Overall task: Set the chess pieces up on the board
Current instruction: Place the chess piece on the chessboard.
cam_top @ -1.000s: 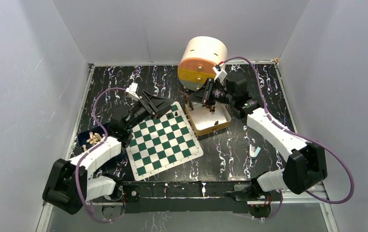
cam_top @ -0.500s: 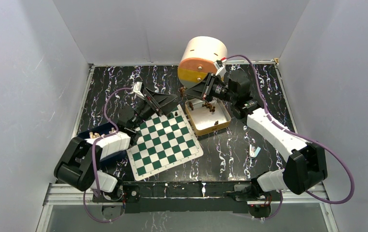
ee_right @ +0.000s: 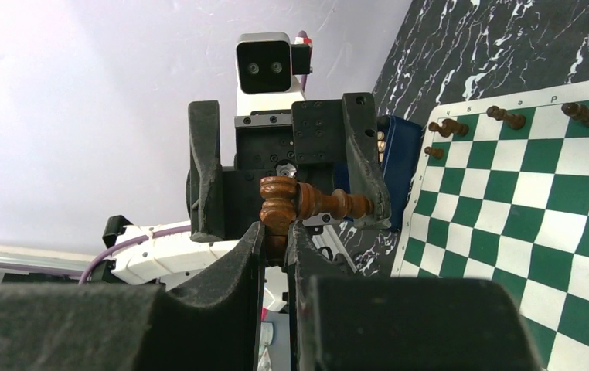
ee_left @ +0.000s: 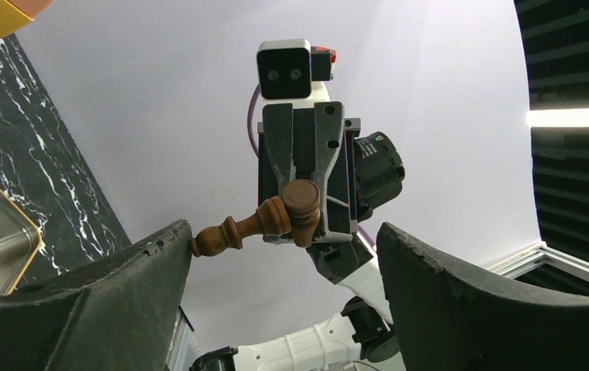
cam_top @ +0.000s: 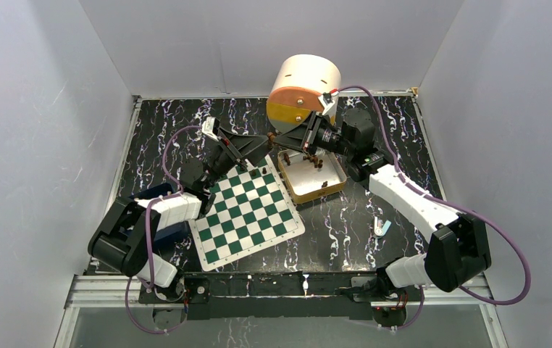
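**Item 1 – right gripper (cam_top: 278,139).** It is held above the table (cam_top: 403,123), at the far-left corner of the tan tray (cam_top: 318,194). Its fingers (ee_right: 229,270) are pinched on the round base of a brown chessman (ee_right: 318,202). Compared with a second ago, it is seen slightly higher and further left.

**Item 2 – brown chessman.** A turned piece carried sideways in the air, with its knobbed end pointed at the left gripper (cam_top: 256,150). The tip lies between that gripper's fingers and reaches up to one of them. Whether it touches cannot be told.

**Item 3 – left gripper.** Its fingers (ee_left: 121,286) are spread wide, one on each side of the chessman, and nothing is held. A second ago it was slightly lower, over the far-left corner of the board (cam_top: 248,210). It is now raised and faces the right gripper. The left arm's elbow has been drawn in toward the board.

**Item 4 – board.** A green-and-white checkered mat with a white border, laid flat at the table's centre and turned at an angle. Its position is unchanged.

**Item 5 – chessmen (ee_right: 505,117).** Several dark pieces are stood along the board's far edge rows. A few more are left in the tan tray.

**Item 6 – blue bin (ee_right: 396,166).** It sits left of the board. It is now largely covered by the left arm, where a second ago pale pieces were visible inside it.
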Controlling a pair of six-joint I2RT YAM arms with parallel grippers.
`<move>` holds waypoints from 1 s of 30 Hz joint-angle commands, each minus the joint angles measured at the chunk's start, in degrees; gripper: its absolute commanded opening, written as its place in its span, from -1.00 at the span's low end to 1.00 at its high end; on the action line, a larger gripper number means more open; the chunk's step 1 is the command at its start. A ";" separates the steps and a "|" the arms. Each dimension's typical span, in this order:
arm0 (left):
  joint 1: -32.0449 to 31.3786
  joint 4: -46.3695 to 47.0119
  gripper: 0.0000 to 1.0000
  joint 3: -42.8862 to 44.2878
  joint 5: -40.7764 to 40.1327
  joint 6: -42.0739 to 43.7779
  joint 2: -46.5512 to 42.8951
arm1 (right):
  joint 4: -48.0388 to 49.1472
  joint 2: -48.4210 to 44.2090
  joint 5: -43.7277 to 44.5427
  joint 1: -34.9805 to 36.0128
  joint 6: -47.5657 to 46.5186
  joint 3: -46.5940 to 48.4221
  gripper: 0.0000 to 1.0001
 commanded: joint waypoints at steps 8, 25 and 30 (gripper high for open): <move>-0.42 4.12 0.51 -0.48 -3.10 0.29 -3.24 | 4.42 -1.20 -0.05 0.31 0.02 -1.29 -0.70; -0.37 4.03 0.16 -4.00 -7.82 -1.16 -5.99 | 0.00 -2.06 3.19 0.31 -4.55 -1.97 -0.70; -0.42 3.86 0.01 -3.88 -7.60 -1.20 -5.12 | -0.32 -2.28 3.23 0.32 -4.94 -2.17 -0.70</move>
